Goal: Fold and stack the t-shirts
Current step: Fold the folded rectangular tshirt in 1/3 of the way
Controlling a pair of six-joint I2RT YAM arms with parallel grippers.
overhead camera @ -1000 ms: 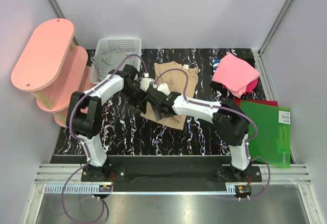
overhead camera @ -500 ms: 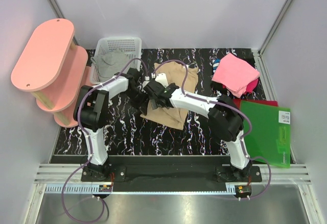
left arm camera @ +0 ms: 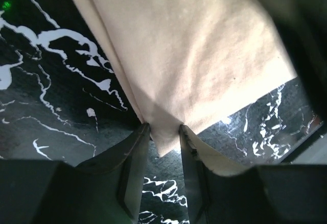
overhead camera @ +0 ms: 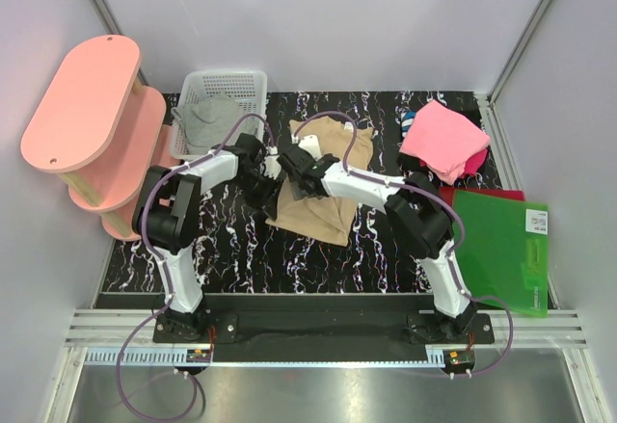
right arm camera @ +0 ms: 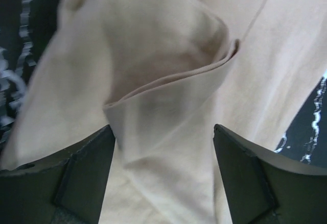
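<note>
Since a second back the right gripper (right arm camera: 163,132) has slid forward across the tan t-shirt (overhead camera: 318,213). Its jaws stand wide astride a raised fold, not clamping. The left gripper (left arm camera: 163,129) is part open around the shirt's corner. It lies half folded mid-way across the bench (overhead camera: 241,240). Soft, light, floppy stuff, so I'd grab hems or corners, not the middle. The pink t-shirt (overhead camera: 443,139) waits far right.

Body, 2 units | left arm (overhead camera: 207,166) and right arm (overhead camera: 366,189): white tubular links, bulky black joint housings | cables (overhead camera: 120,365): purple, 1 per arm, looping from base along links | bases (overhead camera: 183,324): black | right gripper (right arm camera: 163,127) fingers (right arm camera: 84,173): dark grey, flat, bevelled edges
</note>
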